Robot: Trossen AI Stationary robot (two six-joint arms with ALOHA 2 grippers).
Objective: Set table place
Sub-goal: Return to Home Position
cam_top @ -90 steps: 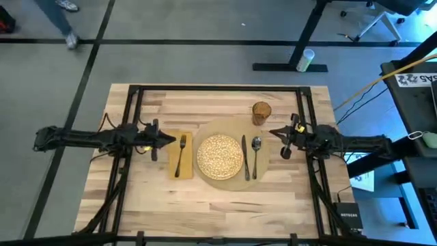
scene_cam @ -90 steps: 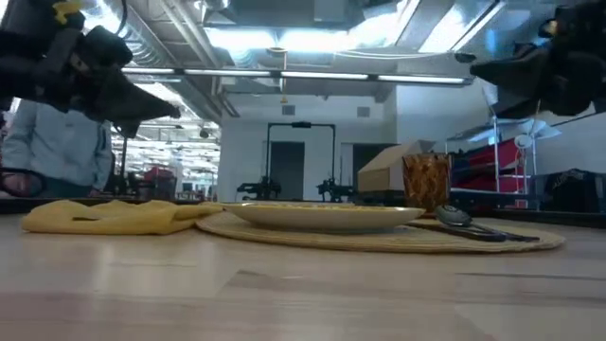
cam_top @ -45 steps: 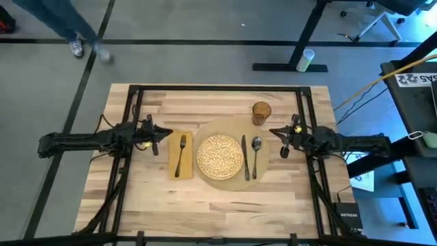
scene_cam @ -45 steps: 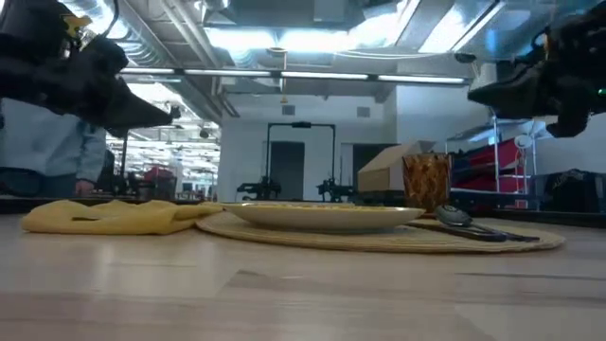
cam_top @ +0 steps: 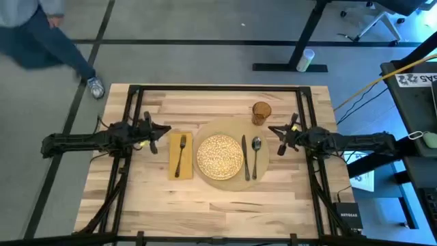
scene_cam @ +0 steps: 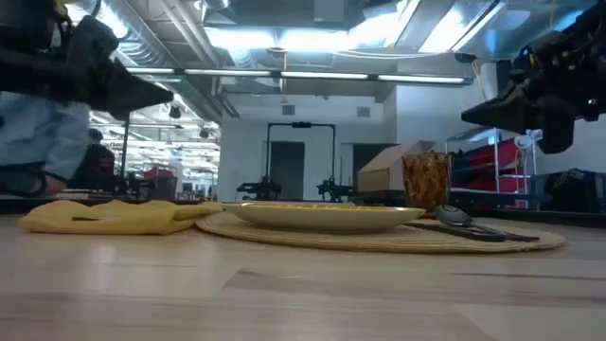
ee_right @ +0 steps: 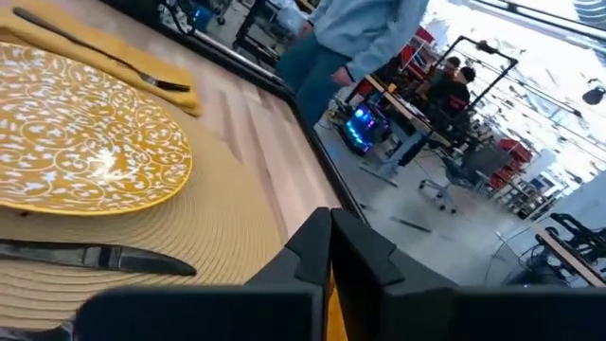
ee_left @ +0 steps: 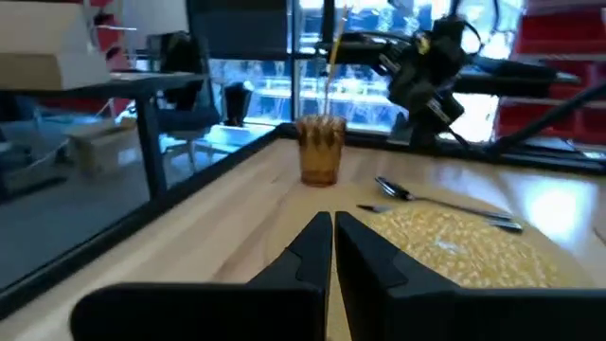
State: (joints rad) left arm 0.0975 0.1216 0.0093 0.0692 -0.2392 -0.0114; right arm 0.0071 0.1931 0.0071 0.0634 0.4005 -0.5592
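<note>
Wood desk [cam_top: 205,205] bare up front. Next, big round tan mat [cam_top: 227,126] in the middle, with plate [cam_top: 220,156], knife [cam_top: 245,157] and spoon [cam_top: 256,154] on top, fork [cam_top: 181,154] on yellow napkin [cam_top: 172,162] just left. Farther back, brown cup [cam_top: 261,111] by the mat's rim. Left pincer [cam_top: 164,130] and right pincer [cam_top: 273,130] both clenched, holding nothing, up at each side. Best to pull back slow and high, well away from the cup.

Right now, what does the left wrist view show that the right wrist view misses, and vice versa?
Left wrist only: the whole brown cup, the whole spoon, the right arm beyond them. Right wrist only: the fork on the yellow napkin, a person beyond the table. Both: the patterned plate, the table, and in front each view's own shut gripper: left gripper, right gripper.
</note>
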